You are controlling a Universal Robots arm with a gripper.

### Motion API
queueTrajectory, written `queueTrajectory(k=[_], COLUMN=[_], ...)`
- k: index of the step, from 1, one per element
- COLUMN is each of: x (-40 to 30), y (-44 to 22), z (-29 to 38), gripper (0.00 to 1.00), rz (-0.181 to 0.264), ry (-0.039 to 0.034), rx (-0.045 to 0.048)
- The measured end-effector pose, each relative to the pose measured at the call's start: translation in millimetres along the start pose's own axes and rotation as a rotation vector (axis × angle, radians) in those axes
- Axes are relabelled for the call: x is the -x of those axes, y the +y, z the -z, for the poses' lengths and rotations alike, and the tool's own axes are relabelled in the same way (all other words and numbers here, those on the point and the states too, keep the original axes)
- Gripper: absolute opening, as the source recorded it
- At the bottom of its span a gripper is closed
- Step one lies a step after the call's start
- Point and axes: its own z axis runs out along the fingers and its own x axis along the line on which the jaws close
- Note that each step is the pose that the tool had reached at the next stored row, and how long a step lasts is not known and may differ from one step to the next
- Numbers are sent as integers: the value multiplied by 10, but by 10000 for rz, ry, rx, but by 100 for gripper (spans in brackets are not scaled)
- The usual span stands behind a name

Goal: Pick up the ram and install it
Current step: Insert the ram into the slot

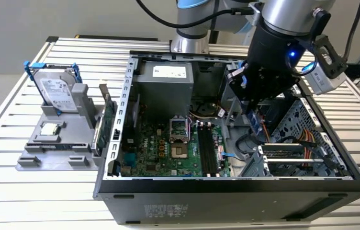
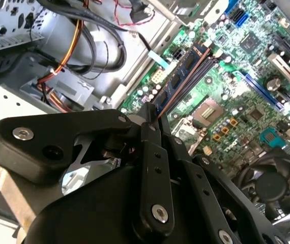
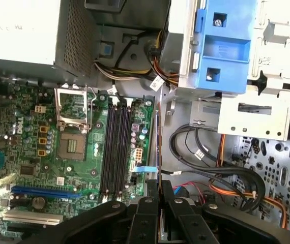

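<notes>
My gripper hangs inside the open computer case, above its right half. It is shut on the ram, which points down toward the case floor. In the first wrist view the ram shows edge-on as a thin strip running out from between the black fingers, just beside the motherboard's edge. The dark memory slots lie a short way to one side of it. In the second wrist view the ram shows its dark chips on a blue board, reaching from the gripper over the slot area.
A grey power supply fills the case's back left corner. Cables and a blue drive bay crowd the side by the ram. Outside, a grey rack holds a hard drive, a small silver chip and a green card.
</notes>
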Motion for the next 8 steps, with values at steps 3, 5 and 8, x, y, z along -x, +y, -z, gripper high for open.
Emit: queueTrajectory(k=[3,5,8], x=[0,0,-1], y=[0,0,-1], z=[-9,-19,-46], gripper=[0,0,0], rz=[-49,-100,-195], ry=[-6,-6,10], rx=[136,192,206])
